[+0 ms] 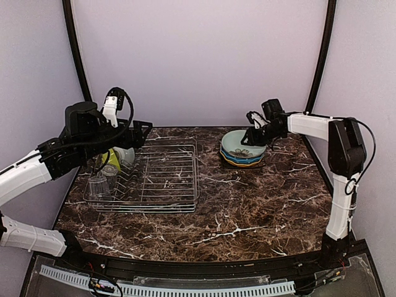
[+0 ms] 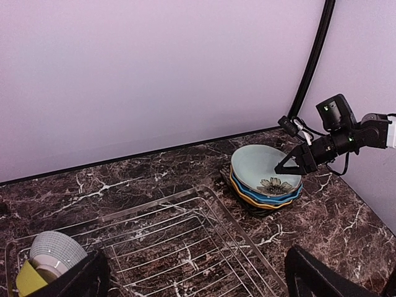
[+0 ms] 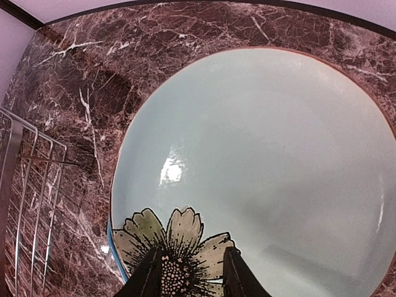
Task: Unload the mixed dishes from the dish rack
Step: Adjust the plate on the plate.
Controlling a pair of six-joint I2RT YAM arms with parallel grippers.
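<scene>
The dish rack [image 1: 162,180] [image 2: 185,235] stands on the left of the table. At its left end are two clear glasses [image 1: 99,185] and two small bowls [image 1: 119,157], one pale and ribbed [image 2: 57,250], one yellow-green [image 2: 28,278]. My left gripper [image 1: 140,132] [image 2: 195,267] hangs open above the rack, holding nothing. On the right, the pale-green flower plate [image 1: 238,145] [image 2: 263,170] [image 3: 260,154] tops a stack of blue and yellow plates [image 2: 267,197]. My right gripper [image 1: 252,137] [image 2: 291,166] [image 3: 189,272] hovers just over the plate's painted flower, its fingers apart with nothing between them.
The rack's corner [image 3: 25,185] shows at the left of the right wrist view. Bare marble table [image 1: 235,216] lies between the rack and the plate stack and along the near edge. The back wall stands close behind both.
</scene>
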